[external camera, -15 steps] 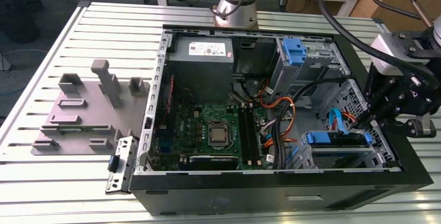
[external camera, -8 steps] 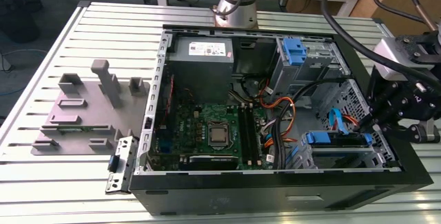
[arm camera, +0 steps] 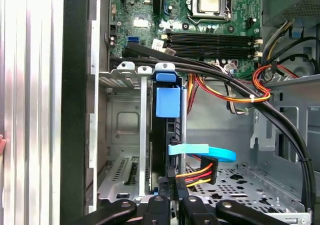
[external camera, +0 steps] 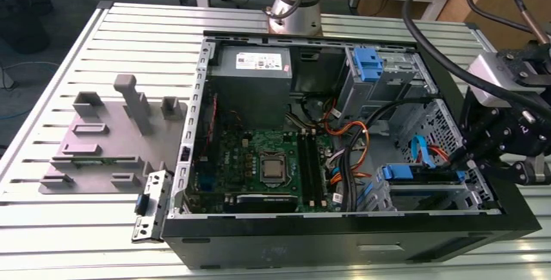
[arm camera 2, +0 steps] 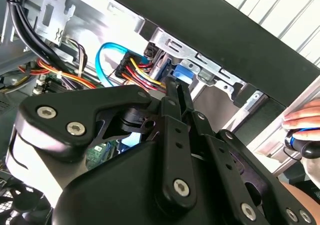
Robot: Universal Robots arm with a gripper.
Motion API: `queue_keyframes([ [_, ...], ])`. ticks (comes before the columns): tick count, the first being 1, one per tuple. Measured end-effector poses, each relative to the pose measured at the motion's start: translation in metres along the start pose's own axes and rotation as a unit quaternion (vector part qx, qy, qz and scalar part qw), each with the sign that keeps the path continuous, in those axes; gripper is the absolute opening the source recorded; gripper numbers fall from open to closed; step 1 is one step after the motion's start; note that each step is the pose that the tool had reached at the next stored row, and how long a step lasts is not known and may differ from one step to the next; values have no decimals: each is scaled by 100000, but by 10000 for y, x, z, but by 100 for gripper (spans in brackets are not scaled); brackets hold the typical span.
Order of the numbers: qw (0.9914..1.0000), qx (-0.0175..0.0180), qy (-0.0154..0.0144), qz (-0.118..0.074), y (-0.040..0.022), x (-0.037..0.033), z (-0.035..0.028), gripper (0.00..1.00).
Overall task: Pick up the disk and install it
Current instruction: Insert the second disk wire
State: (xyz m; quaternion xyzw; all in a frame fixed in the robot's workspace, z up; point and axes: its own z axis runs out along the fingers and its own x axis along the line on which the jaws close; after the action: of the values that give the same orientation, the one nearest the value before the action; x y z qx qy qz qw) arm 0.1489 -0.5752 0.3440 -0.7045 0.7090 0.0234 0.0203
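Note:
The disk [arm camera: 167, 135] stands on edge in the drive bay [arm camera: 122, 120] at the case's front corner, its blue carrier tab [arm camera: 166, 101] toward the motherboard. A blue data cable [arm camera: 210, 152] and a red-yellow-black power plug [arm camera: 200, 174] sit at its near end. In the exterior view the disk [external camera: 422, 178] lies in the lower bay on the exterior view's right. My gripper [arm camera: 171, 192] hovers over that bay, fingers nearly closed, tips at the disk's near edge beside the plugs. The second wrist view has the nearly shut gripper [arm camera 2: 174, 91] pointing at the blue tab [arm camera 2: 181, 72].
The open computer case [external camera: 344, 244] holds a motherboard [external camera: 258, 157], a grey power-supply box [external camera: 252, 67], thick black cables [arm camera: 280, 130] and an upper bay with a blue latch [external camera: 366, 64]. A grey fixture [external camera: 103, 138] lies on the slatted table. A person's hand [arm camera 2: 300, 121] rests just outside the case.

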Motion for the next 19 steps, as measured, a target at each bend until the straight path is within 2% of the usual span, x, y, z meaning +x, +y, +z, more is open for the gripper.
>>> queue_keyframes([
  [15,100000,-1,-3,-1,-1,101,2,16],
  [19,100000,19,7,2,6,103,4,16],
])
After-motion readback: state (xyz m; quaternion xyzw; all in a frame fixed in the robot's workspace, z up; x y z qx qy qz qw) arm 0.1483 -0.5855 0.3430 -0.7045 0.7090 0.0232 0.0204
